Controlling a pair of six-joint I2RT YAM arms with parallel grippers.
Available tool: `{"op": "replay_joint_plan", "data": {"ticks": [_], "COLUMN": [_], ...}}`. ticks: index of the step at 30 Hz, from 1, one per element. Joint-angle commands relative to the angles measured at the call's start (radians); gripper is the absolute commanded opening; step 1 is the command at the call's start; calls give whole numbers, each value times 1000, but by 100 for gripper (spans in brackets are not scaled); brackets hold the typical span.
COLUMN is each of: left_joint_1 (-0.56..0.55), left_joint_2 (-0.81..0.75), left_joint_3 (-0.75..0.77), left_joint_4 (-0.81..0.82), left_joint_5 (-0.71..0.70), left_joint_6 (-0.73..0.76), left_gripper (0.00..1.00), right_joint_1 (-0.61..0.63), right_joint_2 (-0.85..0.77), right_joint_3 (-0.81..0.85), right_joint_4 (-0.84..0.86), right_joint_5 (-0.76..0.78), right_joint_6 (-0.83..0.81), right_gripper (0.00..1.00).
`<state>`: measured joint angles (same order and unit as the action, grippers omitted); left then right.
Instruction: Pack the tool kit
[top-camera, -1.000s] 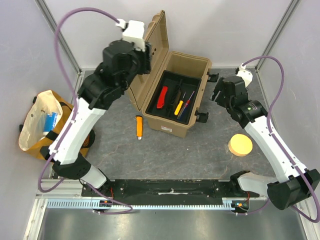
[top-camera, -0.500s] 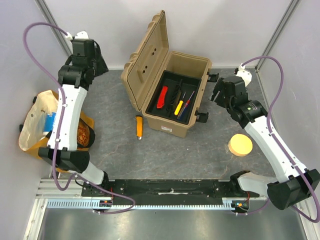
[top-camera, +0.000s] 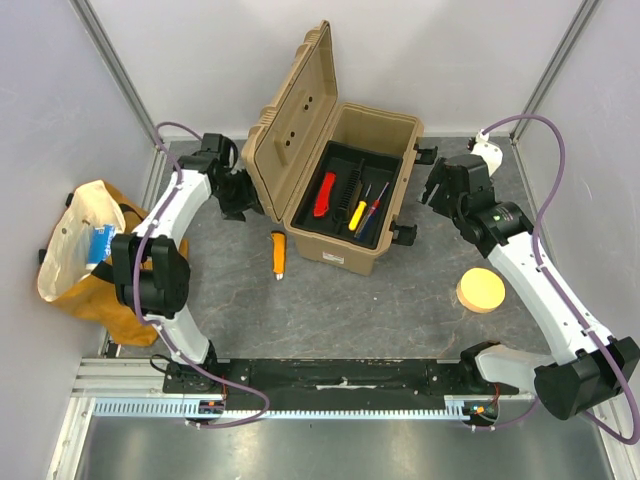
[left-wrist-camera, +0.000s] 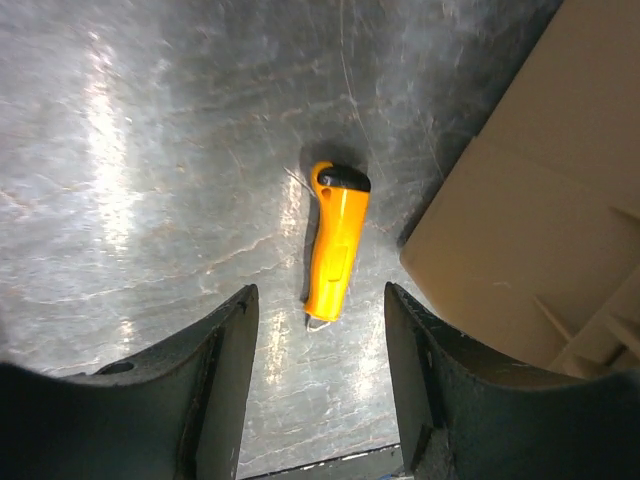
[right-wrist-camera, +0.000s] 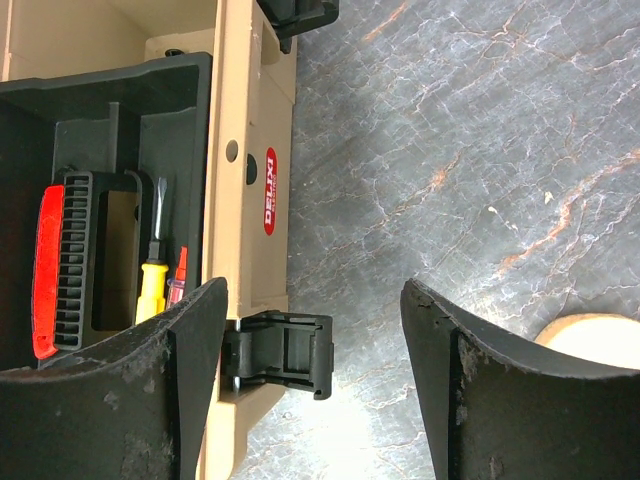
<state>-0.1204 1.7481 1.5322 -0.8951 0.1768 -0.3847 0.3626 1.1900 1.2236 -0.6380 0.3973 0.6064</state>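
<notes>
**Desk:** What's nearest the arm bases?

**Me:** I've got a round yellow disc (top-camera: 480, 290) on the right of the table (top-camera: 400, 300), and a cloth bag (top-camera: 80, 255) at the left edge.

**Desk:** And the loose tool?

**Me:** The orange knife (left-wrist-camera: 335, 245) lies flat on the table just beside the toolbox (top-camera: 335, 245), on its left. My left gripper (left-wrist-camera: 320, 300) hangs over it, fingers partly open and empty.

**Desk:** And the right claw?

**Me:** My right gripper (right-wrist-camera: 315, 300) is wide apart and grips nothing. It's above a black latch (right-wrist-camera: 285, 352) on the box's right side.

**Desk:** And the box?

**Me:** It's mid-table with the lid (top-camera: 290, 110) raised. The inner tray (top-camera: 370, 160) holds a red-handled tool (top-camera: 324, 194) and a yellow screwdriver (top-camera: 357, 216).
</notes>
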Motion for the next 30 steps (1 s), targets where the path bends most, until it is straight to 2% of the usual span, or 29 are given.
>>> {"op": "replay_joint_plan", "data": {"ticks": [1,12,19,27,30], "left_joint_1": [-41,-162,-191,-209,-209], "left_joint_2": [-15,30,74,126,136], "left_joint_3": [-88,-296,-330,-353,-357], "left_joint_4": [94,246,283,328,334], "left_joint_5": [115,62,-13,-14,-45], "left_joint_6": [-8,-32,-52,-72,-83], "left_gripper": [59,56,55,54,50], "right_joint_1": [-5,-8,-8,-8,-10], "right_joint_2": [-20,-20,-29,-32,-35], "right_joint_3": [-3,-6,-6,-6,-7], "right_joint_4": [29,29,29,29,29], "right_joint_5": [14,9,8,8,6], "right_joint_6": [3,-2,-5,-5,-7], "right_gripper": [77,77,77,77,77]}}
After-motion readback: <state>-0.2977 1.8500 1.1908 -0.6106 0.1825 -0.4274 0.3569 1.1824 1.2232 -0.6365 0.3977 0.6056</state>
